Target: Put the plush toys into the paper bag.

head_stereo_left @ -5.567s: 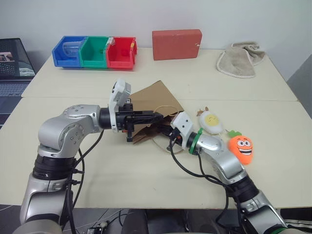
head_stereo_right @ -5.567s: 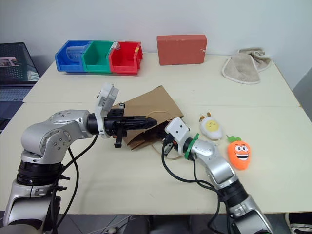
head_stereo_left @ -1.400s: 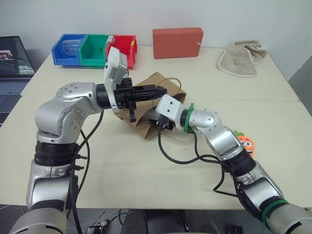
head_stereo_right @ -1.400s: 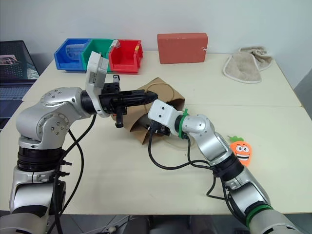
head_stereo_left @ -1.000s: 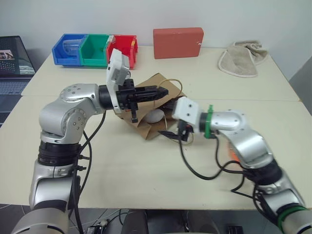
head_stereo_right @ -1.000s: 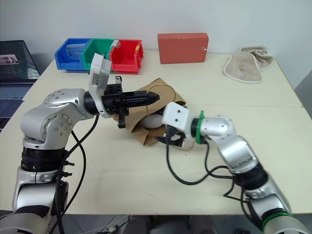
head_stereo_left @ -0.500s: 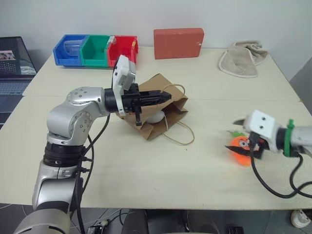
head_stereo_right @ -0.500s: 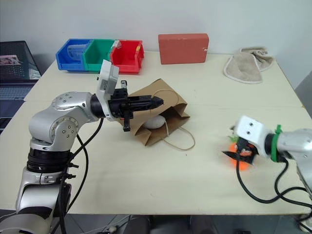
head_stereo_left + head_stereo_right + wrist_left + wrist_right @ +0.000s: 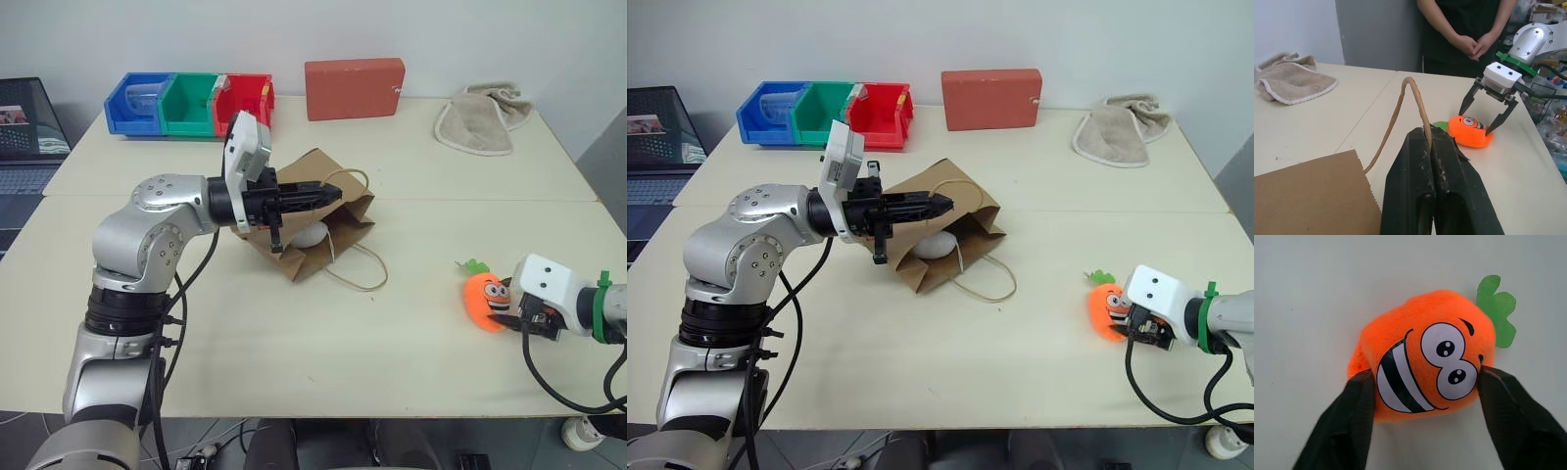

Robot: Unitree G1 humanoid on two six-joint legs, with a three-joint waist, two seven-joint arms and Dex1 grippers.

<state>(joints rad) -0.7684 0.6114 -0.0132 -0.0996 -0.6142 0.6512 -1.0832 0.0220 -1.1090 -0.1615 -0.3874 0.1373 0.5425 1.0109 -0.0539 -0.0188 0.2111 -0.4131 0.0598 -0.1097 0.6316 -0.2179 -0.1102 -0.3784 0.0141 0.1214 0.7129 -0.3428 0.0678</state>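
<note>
Plush toys first: the orange carrot (image 9: pixel 1420 372) with its green top lies on the table (image 9: pixel 294 372) at my right, well apart from the paper bag (image 9: pixel 323 211), and the white egg (image 9: pixel 313 234) shows inside the bag's open mouth. The brown bag lies on its side near the middle of the table, mouth turned toward my right.

My left gripper (image 9: pixel 1432 147) has its two black fingers pressed tight together on one of the bag's thin tan handles (image 9: pixel 1410 105), which loops up out from between the fingertips. That arm reaches across level above the bag, so the upper edge of the mouth is lifted. The other handle (image 9: pixel 361 279) lies slack on the table in front of the bag.

My right gripper (image 9: pixel 1422 382) sits down at the carrot with one finger (image 9: pixel 1347 426) on either side of its grinning face. The fingers touch the plush at both sides but stand at a middling width, and I cannot tell whether they grip it; the carrot rests on the table.

Along the far edge of the table stand a blue, a green and a red bin (image 9: pixel 191 103) in a row, a red box (image 9: pixel 355 88) and a beige folded cloth (image 9: pixel 480 119). A person (image 9: pixel 1464 29) with clasped hands stands beyond the table's right end.
</note>
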